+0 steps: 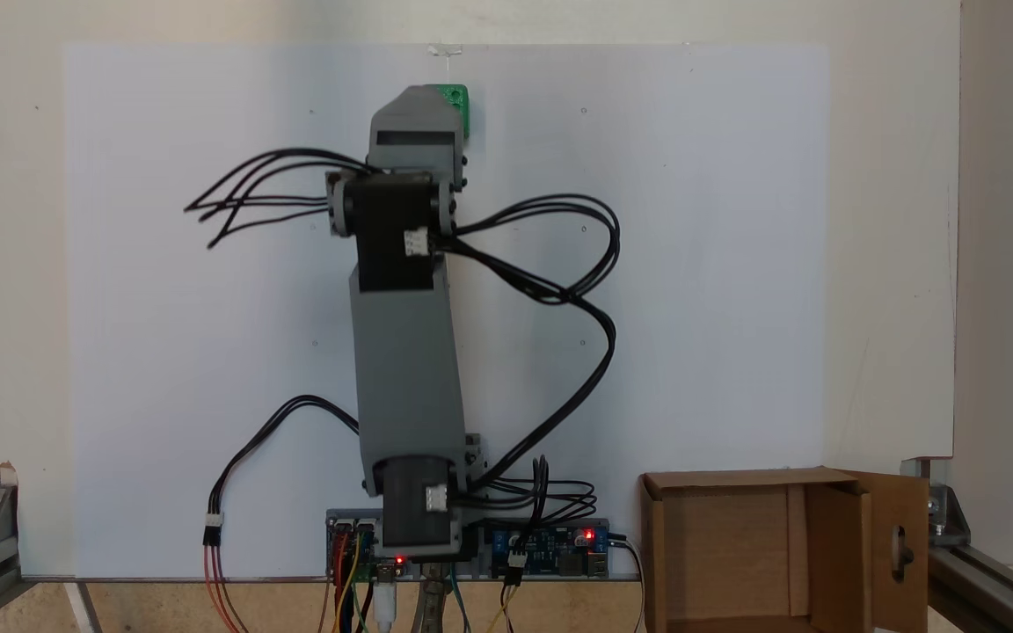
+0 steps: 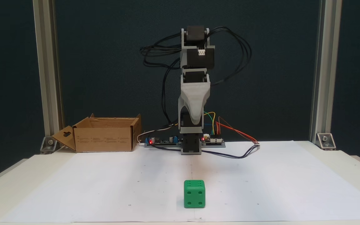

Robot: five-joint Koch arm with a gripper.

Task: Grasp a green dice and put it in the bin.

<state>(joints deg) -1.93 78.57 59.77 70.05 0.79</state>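
The small bright green plastic dice (image 2: 194, 193) sits on the white paper sheet (image 2: 105, 187), well in front of the arm's base and apart from it. The grey gripper (image 2: 196, 120) hangs above the sheet, pointing down, holding nothing; whether its jaws are apart or together cannot be told. The brown corrugated cardboard bin (image 2: 105, 137) stands open beside the base, well away from the dice.

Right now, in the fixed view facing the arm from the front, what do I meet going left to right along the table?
The bin with its open flap → the green dice, in line with the arm's base behind it → the loose wires.
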